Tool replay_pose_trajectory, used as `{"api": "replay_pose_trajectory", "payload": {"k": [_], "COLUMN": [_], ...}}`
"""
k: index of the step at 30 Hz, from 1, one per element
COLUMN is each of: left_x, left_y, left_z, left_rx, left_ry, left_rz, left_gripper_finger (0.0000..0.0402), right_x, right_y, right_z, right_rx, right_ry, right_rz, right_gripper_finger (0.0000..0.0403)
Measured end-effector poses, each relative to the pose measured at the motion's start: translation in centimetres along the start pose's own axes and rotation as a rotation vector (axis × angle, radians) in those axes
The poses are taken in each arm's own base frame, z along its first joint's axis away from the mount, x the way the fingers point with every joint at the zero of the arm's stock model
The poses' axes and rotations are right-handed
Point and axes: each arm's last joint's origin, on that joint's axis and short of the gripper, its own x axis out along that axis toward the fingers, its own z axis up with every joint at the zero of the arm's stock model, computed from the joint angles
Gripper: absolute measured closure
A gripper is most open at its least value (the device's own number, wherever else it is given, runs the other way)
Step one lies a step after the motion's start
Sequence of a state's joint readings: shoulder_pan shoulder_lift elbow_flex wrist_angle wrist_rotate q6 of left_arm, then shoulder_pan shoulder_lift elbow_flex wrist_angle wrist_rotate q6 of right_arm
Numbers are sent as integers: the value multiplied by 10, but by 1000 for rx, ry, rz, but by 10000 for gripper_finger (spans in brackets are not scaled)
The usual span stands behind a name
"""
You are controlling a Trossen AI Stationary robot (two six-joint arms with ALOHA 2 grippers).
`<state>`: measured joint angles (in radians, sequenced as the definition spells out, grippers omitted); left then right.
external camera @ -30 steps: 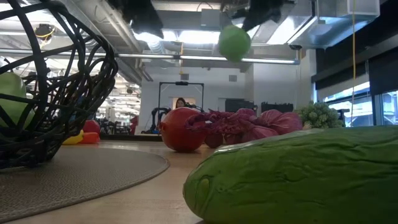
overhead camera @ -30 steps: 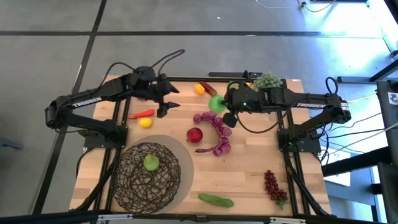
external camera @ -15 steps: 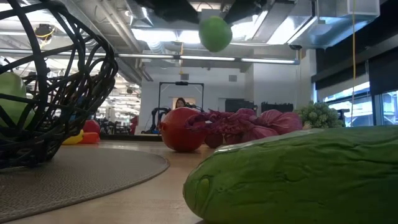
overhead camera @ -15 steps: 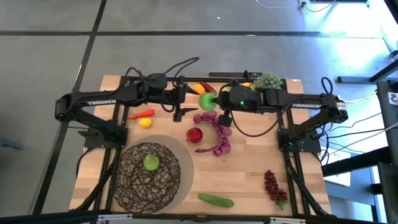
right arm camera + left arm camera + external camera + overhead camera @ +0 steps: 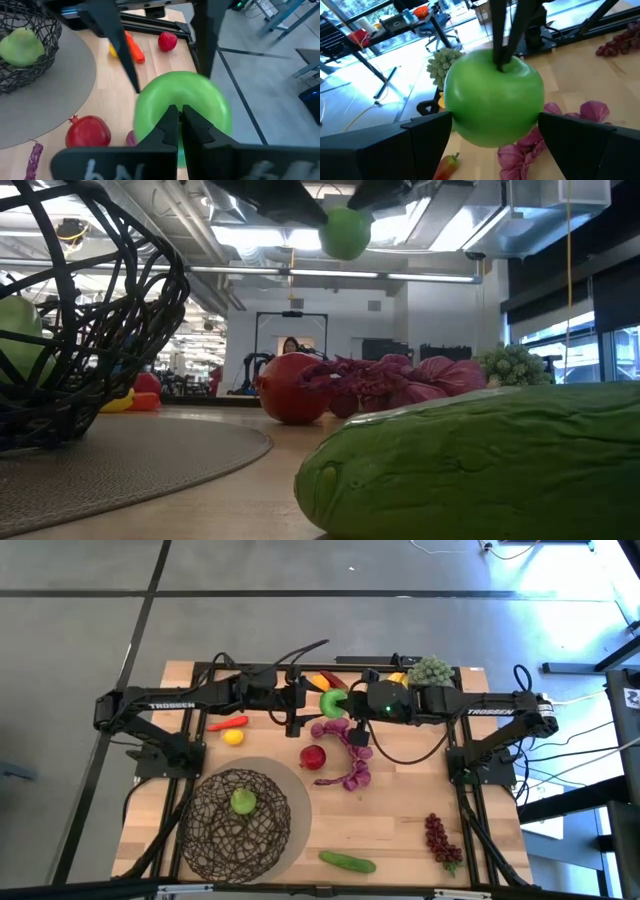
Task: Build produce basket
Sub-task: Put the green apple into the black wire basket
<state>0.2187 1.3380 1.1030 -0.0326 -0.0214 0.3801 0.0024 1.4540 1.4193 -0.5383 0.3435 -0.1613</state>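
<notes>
A green apple (image 5: pixel 332 703) is high above the far middle of the table. My right gripper (image 5: pixel 177 122) is shut on it. My left gripper (image 5: pixel 495 125) is open, and its fingers (image 5: pixel 427 132) stand on either side of the apple (image 5: pixel 492 97). In the low view the apple (image 5: pixel 346 232) hangs well above the tabletop. The dark wire basket (image 5: pixel 235 823) sits on a grey round mat near the left near corner, with a green pear (image 5: pixel 243 801) inside. The rest of the produce lies loose on the wood. My right gripper pinches the apple at the stem dimple on its top (image 5: pixel 503 65) between its two fingertips, slanting down from the table's right side. The apple hangs below the fingertips, lifted clear of the table. My left gripper flanks the apple's sides; I cannot tell whether its fingers touch it.
Below the grippers lie a string of purple bulbs and a red fruit (image 5: pixel 313 756). A red chili (image 5: pixel 228 723) and a yellow fruit (image 5: pixel 233 737) lie to the left. Green grapes (image 5: pixel 430 670) are at the far edge. A cucumber (image 5: pixel 347 861) and dark-red grapes (image 5: pixel 438 838) lie near.
My left gripper has travelled toward the table's right and reached the apple, so that its open fingers now stand around it. My right gripper has carried the apple a little left and toward the far edge, slightly higher, and has stayed shut on it.
</notes>
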Motion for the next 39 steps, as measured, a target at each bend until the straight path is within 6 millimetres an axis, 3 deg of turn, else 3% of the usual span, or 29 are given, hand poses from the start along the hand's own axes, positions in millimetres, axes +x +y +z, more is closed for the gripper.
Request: {"api": "replay_pose_trajectory", "payload": {"k": [8, 24, 39], "left_x": [-6, -58, -67], "left_y": [-1, -11, -32], "left_z": [4, 9, 6], "left_rx": [0, 15, -77], "left_ry": [-9, 102, 193], "left_rz": [3, -62, -157], "left_gripper_finger": [111, 111, 111], "right_x": [0, 0, 0], "right_y": [0, 0, 2], "right_z": [-1, -4, 1], "right_rx": [5, 12, 30], "right_ry": [14, 41, -19], "right_rz": [-18, -23, 70], "right_gripper_finger": [403, 403, 403]}}
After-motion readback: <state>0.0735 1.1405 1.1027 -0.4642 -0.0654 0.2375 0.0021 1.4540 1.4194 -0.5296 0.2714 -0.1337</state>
